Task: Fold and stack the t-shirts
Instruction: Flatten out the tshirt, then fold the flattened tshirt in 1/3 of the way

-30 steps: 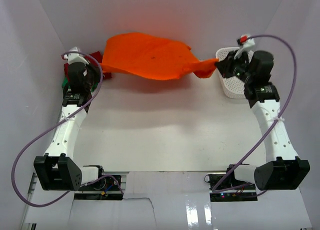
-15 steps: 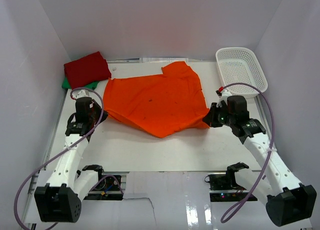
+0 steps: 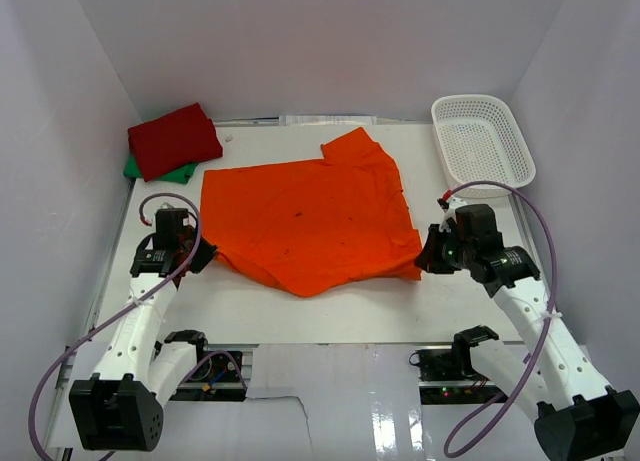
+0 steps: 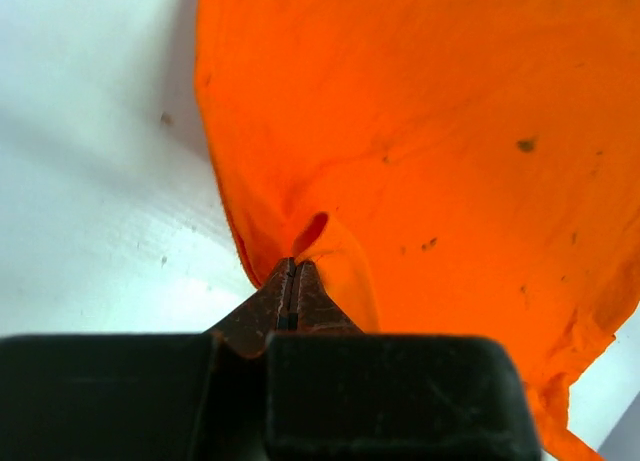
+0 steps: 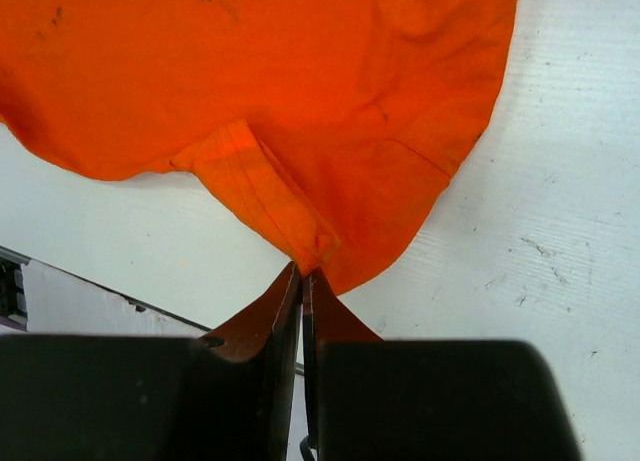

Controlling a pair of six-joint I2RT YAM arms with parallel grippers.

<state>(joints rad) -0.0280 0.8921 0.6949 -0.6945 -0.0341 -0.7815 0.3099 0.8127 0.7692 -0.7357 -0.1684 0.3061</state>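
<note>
Two grips are holding the orange t-shirt [image 3: 310,216]. My left end effector [image 4: 292,269] is clamping fully shut on a puckered bit of its near-left edge, and my right end effector [image 5: 301,273] is clamping shut on a hemmed corner at the near right. The shirt is lying spread on the tabletop [image 3: 330,311] between my arms. The red t-shirt [image 3: 172,138] is sitting folded on the green t-shirt [image 3: 138,168] in the far-left corner.

Risks as I'm judging them:
- Both grips are catching only a thin nip of cloth at the fingertips — any sharp tug is likely pulling it free.
- The near hem is sagging in a curve between the grips — folding now is risking a crooked, wrinkled result.
- The near hem is sitting near the tabletop's front edge, so dragging it closer is risking overhang.
</note>
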